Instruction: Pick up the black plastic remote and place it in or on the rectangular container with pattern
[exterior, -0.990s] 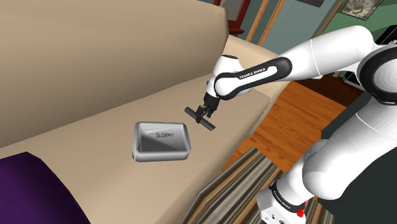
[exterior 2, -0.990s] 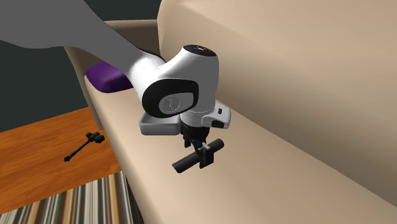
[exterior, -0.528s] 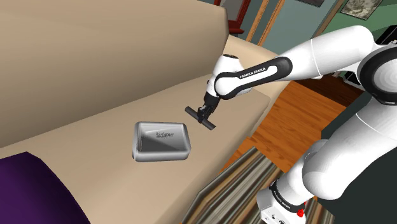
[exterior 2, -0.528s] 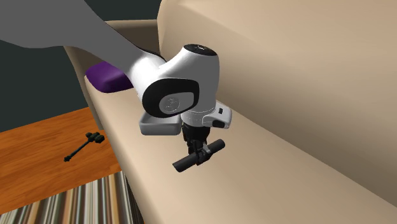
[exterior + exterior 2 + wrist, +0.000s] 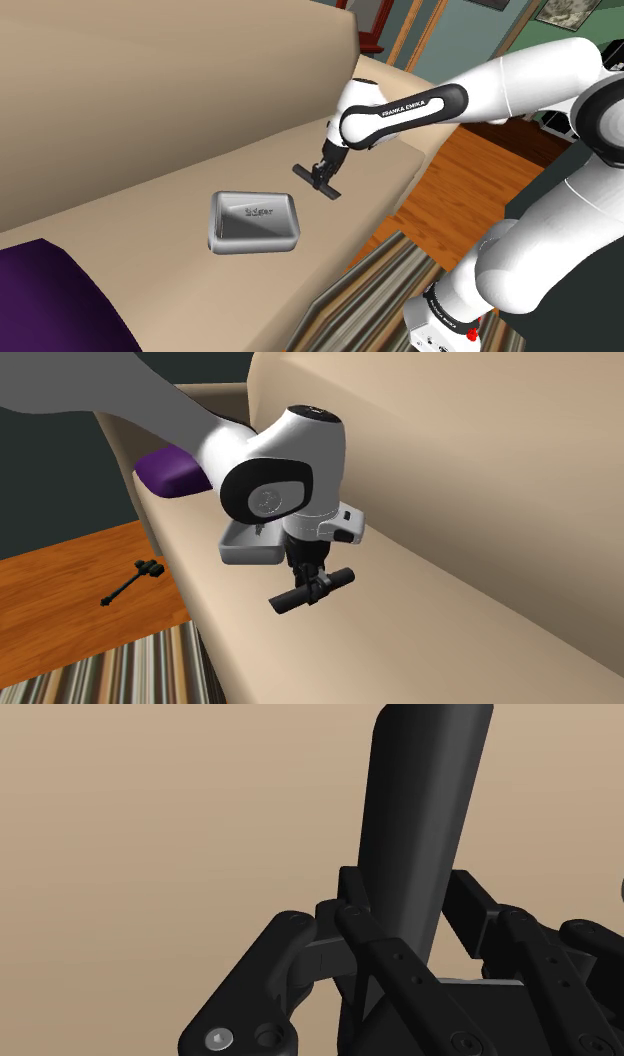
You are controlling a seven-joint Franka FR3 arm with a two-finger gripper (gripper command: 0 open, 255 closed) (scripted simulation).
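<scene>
I see my all-black two-finger gripper [image 5: 322, 179] clenched on the slim black remote [image 5: 332, 195] at mid-frame, held above the beige sofa seat [image 5: 150, 215]. The grey rectangular container [image 5: 254, 222] sits apart, lower left.

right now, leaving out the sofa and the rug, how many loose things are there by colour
black: 2 (remote in the gripper, long-handled tool on the wood floor)
grey: 1 (container)
purple: 1 (cushion)
total: 4
</scene>
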